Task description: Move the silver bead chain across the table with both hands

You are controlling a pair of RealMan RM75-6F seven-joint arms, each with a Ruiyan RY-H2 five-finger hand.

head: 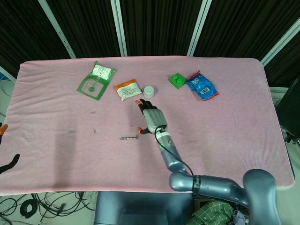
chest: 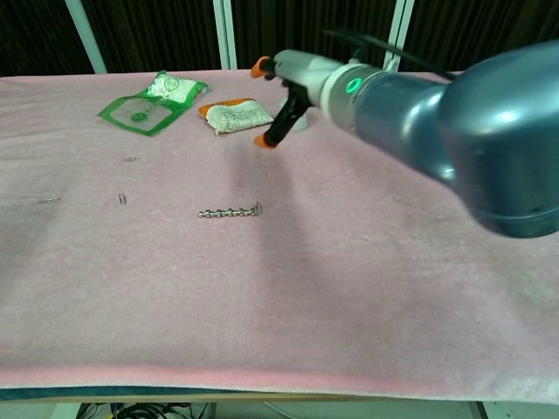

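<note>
The silver bead chain (chest: 229, 212) is lying straight on the pink table (head: 243, 131), held by nobody. The right hand (head: 152, 119) is hovering above with fingers apart, empty. The left hand is barely showing, so moving seems unfinished.

green packet (head: 96, 79), white jar (head: 148, 91), green brick (head: 177, 80), blue bag (head: 201, 86).

Pink cloth-covered table (head: 243, 140) sat in front of black curtains (head: 159, 26) split by pale metal poles (head: 118, 28). Tangled black cables (head: 42, 204) lay on the floor.
</note>
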